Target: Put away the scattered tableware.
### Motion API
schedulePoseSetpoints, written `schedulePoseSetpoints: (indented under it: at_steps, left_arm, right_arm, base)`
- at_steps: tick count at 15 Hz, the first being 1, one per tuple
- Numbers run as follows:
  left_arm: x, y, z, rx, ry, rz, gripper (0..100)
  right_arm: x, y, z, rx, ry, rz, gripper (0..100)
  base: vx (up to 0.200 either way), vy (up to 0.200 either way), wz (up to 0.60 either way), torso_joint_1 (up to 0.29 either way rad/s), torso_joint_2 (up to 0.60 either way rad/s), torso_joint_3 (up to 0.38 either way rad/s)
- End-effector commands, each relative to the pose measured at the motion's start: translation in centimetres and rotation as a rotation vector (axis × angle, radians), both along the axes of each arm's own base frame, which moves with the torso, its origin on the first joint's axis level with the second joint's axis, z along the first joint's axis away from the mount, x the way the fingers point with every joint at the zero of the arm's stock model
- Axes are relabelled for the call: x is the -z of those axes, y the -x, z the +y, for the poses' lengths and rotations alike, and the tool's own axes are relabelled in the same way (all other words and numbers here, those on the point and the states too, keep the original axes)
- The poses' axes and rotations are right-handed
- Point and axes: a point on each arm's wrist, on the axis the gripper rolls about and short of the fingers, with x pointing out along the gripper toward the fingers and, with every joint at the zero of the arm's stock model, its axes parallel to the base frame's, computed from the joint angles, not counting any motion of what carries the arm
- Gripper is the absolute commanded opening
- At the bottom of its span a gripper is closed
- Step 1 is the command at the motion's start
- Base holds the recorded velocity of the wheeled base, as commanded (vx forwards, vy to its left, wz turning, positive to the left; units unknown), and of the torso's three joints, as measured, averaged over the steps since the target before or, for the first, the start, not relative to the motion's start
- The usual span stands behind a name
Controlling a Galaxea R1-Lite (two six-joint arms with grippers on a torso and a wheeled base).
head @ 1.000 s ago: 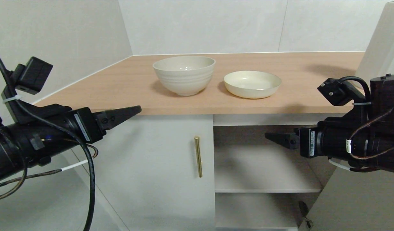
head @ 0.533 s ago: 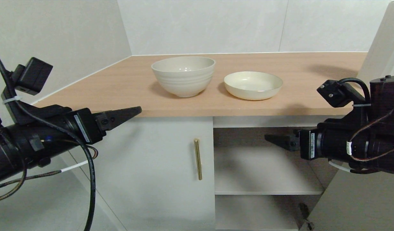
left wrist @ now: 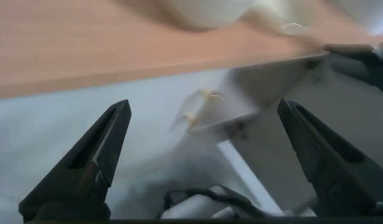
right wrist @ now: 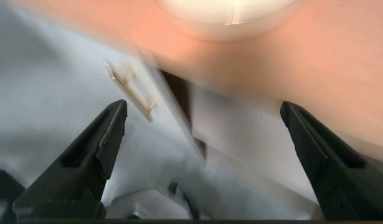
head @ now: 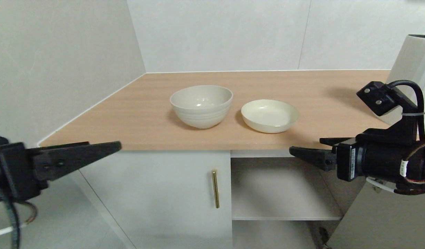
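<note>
Two pale dishes sit close together, not touching, on a wooden counter (head: 146, 114): a deep bowl (head: 201, 105) and, to its right, a shallow plate (head: 269, 116). Under the counter, a white door (head: 164, 193) with a brass handle (head: 215, 188) is closed, and the compartment to its right stands open, showing a shelf (head: 281, 193). The left gripper (head: 115, 147) hangs by the counter's front left corner. The right gripper (head: 305, 145) hangs before the open compartment. Each has its fingers spread wide and grips nothing.
</note>
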Motion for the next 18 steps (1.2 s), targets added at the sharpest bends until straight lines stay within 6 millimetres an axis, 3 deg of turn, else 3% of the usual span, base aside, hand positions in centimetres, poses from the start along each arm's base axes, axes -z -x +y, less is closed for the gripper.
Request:
schedulePoseSetpoints:
  at_steps: [1, 6, 8, 10, 13, 14, 16, 18]
  left_arm:
    - [-2.2, 2.5, 0.8, 0.019, 0.044, -0.109, 100]
    - [-1.9, 1.8, 0.5, 0.019, 0.034, -0.085, 100]
    - [-1.3, 0.2, -0.2, 0.022, 0.015, -0.035, 100]
    - [-0.7, -1.8, -1.0, 0.021, -0.008, 0.022, 100]
    - [-0.7, -5.5, -2.5, 0.011, -0.031, 0.079, 100]
    - [-0.2, -7.9, -3.3, -0.006, -0.049, 0.120, 100]
    - [1.8, -10.8, -4.2, -0.031, -0.084, 0.205, 100]
    - [2.8, -12.2, -4.7, -0.087, -0.068, 0.264, 100]
  right_arm:
    - [0.0, 0.2, -0.1, -0.002, -0.001, 0.000, 100]
    - [0.1, 0.2, 0.0, -0.005, 0.001, 0.003, 100]
    - [0.2, -0.1, 0.1, -0.002, 0.005, 0.007, 100]
    - [0.2, -0.7, 0.4, 0.003, 0.010, 0.009, 100]
    - [-1.0, -3.1, 1.3, 0.059, 0.050, 0.069, 100]
    - [-1.1, -4.2, 1.8, 0.091, 0.049, 0.157, 100]
    - [-1.0, -5.4, 1.9, 0.143, -0.002, 0.202, 100]
    - [-1.2, -5.9, 2.0, 0.195, -0.008, 0.193, 100]
  base:
    - [0.000, 0.000, 0.00, 0.149, -0.49, -0.300]
    - [0.000, 0.000, 0.00, 0.176, -0.47, -0.294]
    - [0.000, 0.000, 0.00, 0.159, -0.41, -0.239]
    - [0.000, 0.000, 0.00, 0.066, -0.14, -0.093]
    - [0.000, 0.000, 0.00, 0.011, -0.02, -0.012]
    - [0.000, 0.000, 0.00, 0.000, 0.00, 0.000]
    - [0.000, 0.000, 0.00, 0.000, 0.00, 0.000]
    - [0.000, 0.000, 0.00, 0.000, 0.00, 0.000]
